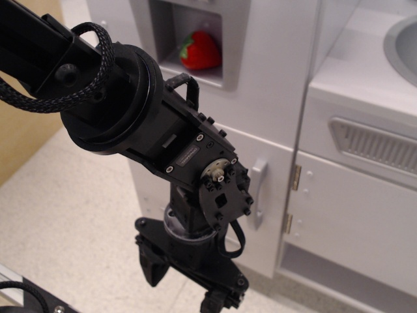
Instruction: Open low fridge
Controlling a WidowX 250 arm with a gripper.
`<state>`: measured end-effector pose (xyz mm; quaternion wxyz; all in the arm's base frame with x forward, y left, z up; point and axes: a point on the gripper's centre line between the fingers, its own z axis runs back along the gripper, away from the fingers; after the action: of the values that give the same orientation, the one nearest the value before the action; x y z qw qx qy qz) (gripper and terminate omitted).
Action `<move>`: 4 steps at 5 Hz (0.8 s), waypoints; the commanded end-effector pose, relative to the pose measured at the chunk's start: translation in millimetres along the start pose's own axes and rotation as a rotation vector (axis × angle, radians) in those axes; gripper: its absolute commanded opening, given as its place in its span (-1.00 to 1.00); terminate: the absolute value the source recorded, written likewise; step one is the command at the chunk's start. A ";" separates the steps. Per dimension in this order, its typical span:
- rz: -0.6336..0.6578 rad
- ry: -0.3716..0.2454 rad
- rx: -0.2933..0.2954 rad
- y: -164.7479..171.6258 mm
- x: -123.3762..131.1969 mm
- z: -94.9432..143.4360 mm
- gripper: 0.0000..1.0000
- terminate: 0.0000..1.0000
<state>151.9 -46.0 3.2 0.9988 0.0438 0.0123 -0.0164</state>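
Note:
The low fridge (275, 179) is the white cabinet section under the grey-framed recess. Its plain white door looks shut. A grey vertical bar handle (258, 193) sits near the door's right edge, and two silver hinges (296, 177) show just to its right. My black arm fills the left and middle of the view and hides much of the door. My gripper (189, 283) hangs at the bottom, pointing down, in front of the door and below-left of the handle. Its fingers are mostly visible below the wrist, the lower one cut off by the frame edge.
A red strawberry (200, 50) lies in the grey-framed recess above. To the right stands a white cabinet with a grey vent grille (374, 147) and a grey sink (405, 39) on top. Speckled beige floor (71, 208) lies below-left.

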 end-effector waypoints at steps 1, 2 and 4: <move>0.000 0.000 0.000 0.0 0.0 0.0 1.00 -1.00; 0.032 -0.094 -0.030 9.1 22.5 -6.4 1.00 -1.00; 0.166 -0.222 -0.044 19.0 90.7 -6.8 1.00 -1.00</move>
<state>238.3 -32.4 -11.9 0.9940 0.0240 -0.0890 0.0582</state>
